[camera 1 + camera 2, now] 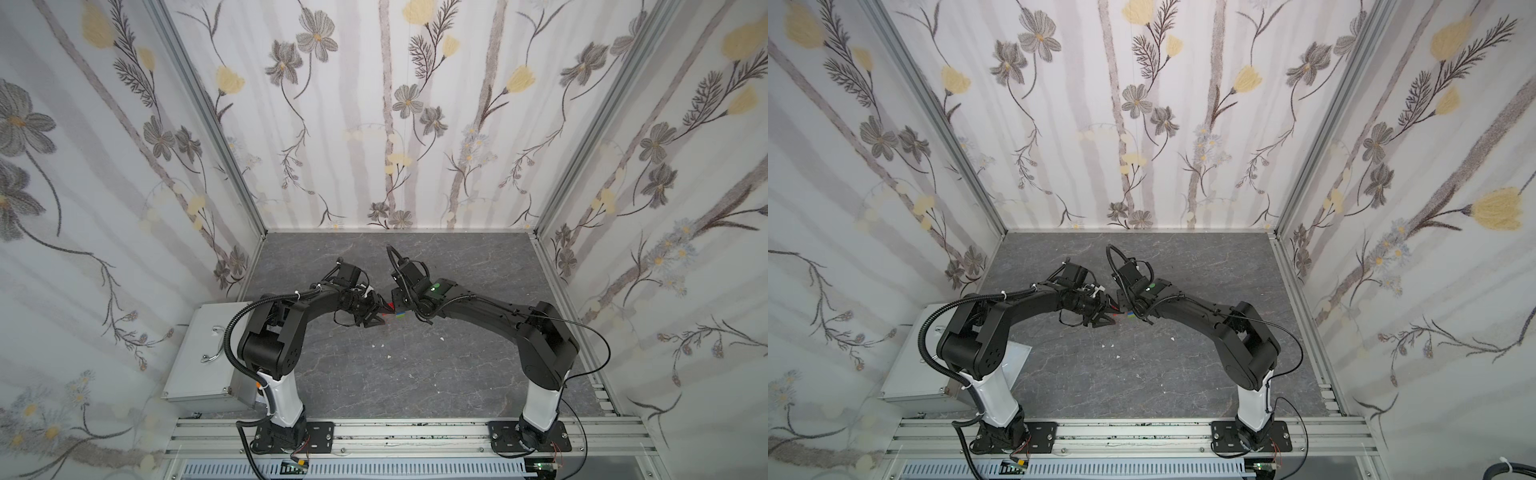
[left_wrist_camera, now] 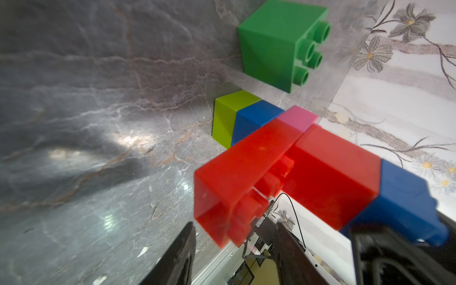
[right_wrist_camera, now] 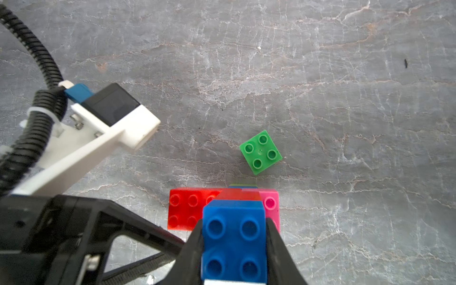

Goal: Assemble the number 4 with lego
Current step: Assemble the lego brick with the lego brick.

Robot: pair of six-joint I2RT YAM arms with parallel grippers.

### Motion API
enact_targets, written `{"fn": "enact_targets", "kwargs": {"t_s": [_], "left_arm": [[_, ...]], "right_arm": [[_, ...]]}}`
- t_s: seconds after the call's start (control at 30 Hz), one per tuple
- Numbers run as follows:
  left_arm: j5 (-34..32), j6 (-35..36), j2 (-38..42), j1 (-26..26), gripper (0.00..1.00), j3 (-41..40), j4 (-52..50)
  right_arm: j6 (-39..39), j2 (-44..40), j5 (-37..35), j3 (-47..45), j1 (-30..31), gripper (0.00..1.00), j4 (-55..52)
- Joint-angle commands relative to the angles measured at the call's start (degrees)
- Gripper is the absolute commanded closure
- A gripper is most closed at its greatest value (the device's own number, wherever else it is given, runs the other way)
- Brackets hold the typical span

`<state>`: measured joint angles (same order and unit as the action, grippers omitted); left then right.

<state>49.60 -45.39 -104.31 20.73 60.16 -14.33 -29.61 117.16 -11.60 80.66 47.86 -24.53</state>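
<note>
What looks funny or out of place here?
The dark green brick sits alone on the table, turned crooked, apart from the joined bricks. The long red brick looks straight, with its studs showing where nothing covers them.

Both arms meet over the middle of the grey marbled surface [image 1: 1163, 374]. The left tool [image 1: 1108, 318] and right tool [image 1: 1136, 310] face each other, tiny red, blue and green lego [image 1: 1130, 315] between them. A metal box [image 1: 913, 384] sits by the left arm's base.
</note>
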Motion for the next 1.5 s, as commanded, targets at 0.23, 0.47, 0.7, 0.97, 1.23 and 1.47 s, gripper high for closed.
{"fn": "enact_targets", "kwargs": {"t_s": [0.23, 0.47, 0.7, 0.97, 1.23, 1.47], "left_arm": [[-5.6, 8.7, 8.5, -0.2, 0.18, 1.2, -6.3], [-20.2, 14.1, 7.1, 2.6, 0.11, 6.7, -15.7], [-27.2, 19.1, 3.0, 6.3, 0.00, 12.7, -16.5], [-29.9, 23.5, -0.2, 6.3, 0.00, 15.5, -15.0], [-27.4, 30.4, -2.6, 6.3, 0.00, 16.4, -10.6], [-26.6, 37.3, -4.9, 6.3, 0.00, 18.5, -9.4]], "right_arm": [[-5.6, -4.1, 3.7, -4.1, -1.6, 1.00, -25.5], [-7.7, -8.2, 0.3, -8.1, -2.4, 1.00, -25.3], [-6.8, -10.8, 0.3, -10.3, -3.1, 0.92, -24.2], [-6.2, -10.3, 4.0, -8.8, -2.3, 0.78, -19.9], [-5.7, -11.5, 3.3, -6.7, -2.4, 0.56, -20.1], [-5.5, -14.0, 3.0, -5.3, -2.7, 0.42, -19.1]]}}
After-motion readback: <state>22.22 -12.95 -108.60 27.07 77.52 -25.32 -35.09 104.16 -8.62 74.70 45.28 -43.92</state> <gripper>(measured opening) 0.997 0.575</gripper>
